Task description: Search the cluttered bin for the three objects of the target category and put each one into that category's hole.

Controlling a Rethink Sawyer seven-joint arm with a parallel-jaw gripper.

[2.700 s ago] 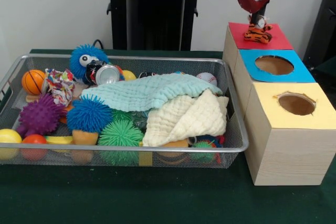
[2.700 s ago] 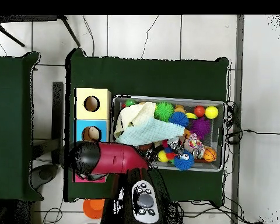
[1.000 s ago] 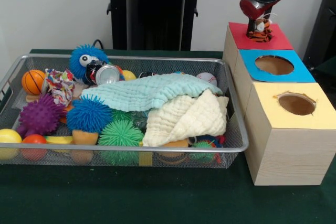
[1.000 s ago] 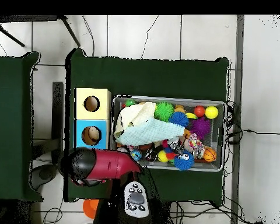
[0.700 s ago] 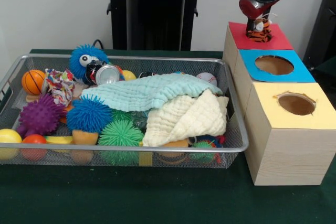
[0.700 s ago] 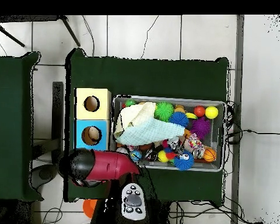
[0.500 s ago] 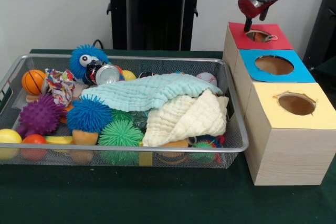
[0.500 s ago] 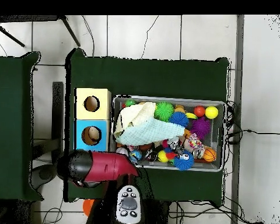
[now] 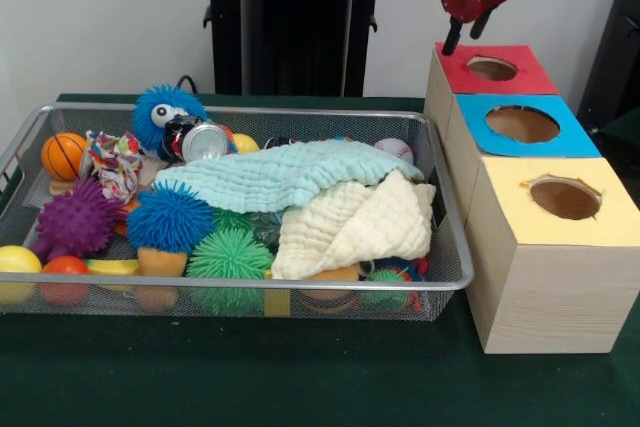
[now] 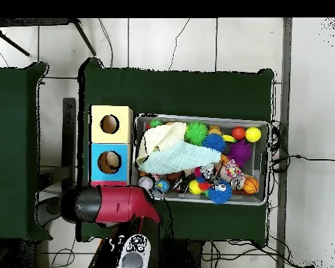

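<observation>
The red and black robot gripper (image 9: 452,44) hung above the red-topped wooden box (image 9: 524,76), holding nothing; it was open. No plush animals showed in the silver wire-mesh tray (image 9: 445,282), where two cloths (image 9: 300,175) covered toys.

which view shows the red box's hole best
The front view: the red-topped box sits at the back of the row, its round hole fully open, with the end effector above its far left edge. In the overhead view the arm covers most of that box, so the hole cannot be seen.
</observation>
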